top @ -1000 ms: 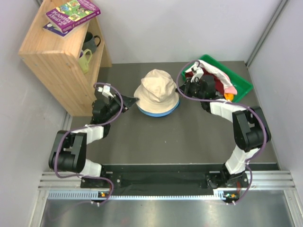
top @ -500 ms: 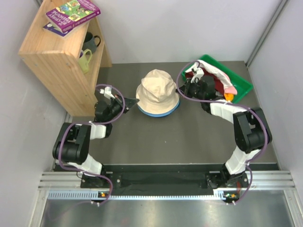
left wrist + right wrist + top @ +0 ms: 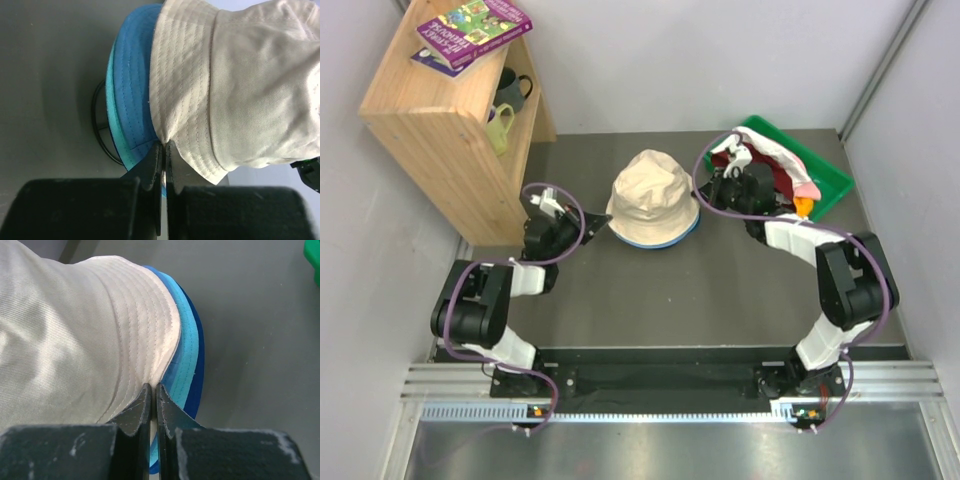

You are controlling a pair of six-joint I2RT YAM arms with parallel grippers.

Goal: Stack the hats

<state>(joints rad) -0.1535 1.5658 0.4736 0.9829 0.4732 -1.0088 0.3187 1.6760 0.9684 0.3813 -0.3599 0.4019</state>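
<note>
Your left gripper (image 3: 162,150) was found clamped, jaws pressed together on the left edge of the beige hat (image 3: 240,75) brim. Your right gripper (image 3: 152,390) was pinched likewise on the opposite edge. Holding both sides appeared meant to spread the floppy brim and seat the crown squarely. The beige hat sat at mid-table on top of the blue hat (image 3: 132,90) and teal hat (image 3: 117,145), whose brims showed just beneath it, over a black wire stand (image 3: 92,110). The remaining hats (image 3: 775,160) lay heaped in the green tray (image 3: 832,182), just behind the right gripper. Bare table (image 3: 650,290) lay in front of the stack. The wooden shelf (image 3: 440,130) stood close beside the left arm, likely limiting outward swing.
</note>
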